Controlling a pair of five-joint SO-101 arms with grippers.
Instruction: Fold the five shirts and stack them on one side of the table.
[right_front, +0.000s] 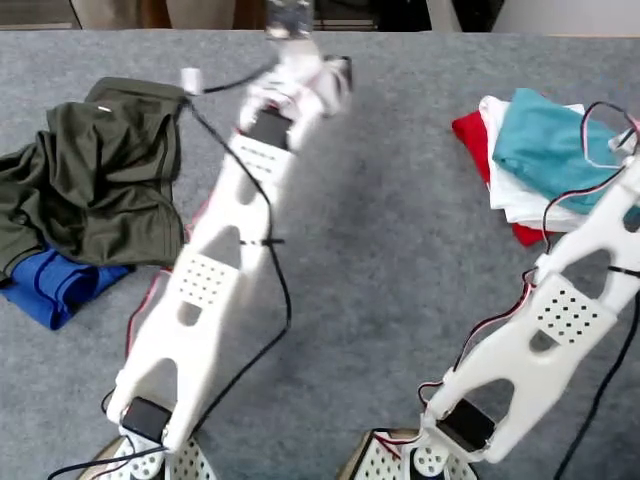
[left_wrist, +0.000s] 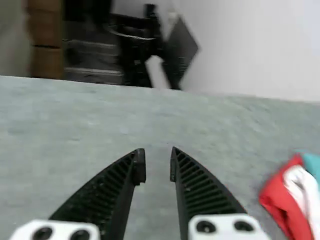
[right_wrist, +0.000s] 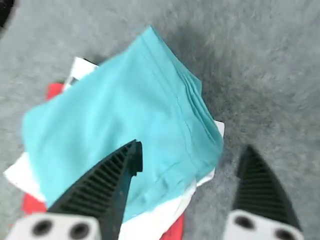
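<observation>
A folded stack sits at the right edge of the table (right_front: 400, 250): teal shirt (right_front: 540, 140) on white shirt (right_front: 520, 205) on red shirt (right_front: 470, 135). The right gripper (right_wrist: 192, 152) hangs over the teal shirt, jaws spread wide and empty. The high view shows a crumpled green shirt (right_front: 100, 180) over a blue shirt (right_front: 50, 285) at the left edge. The left gripper (left_wrist: 157, 165), near the far edge, is barely parted and grips nothing.

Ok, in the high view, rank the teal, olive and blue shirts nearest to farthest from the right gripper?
1. Teal shirt, right side, under the right gripper.
2. Olive shirt, far left.
3. Blue shirt, left, tucked under it.
</observation>
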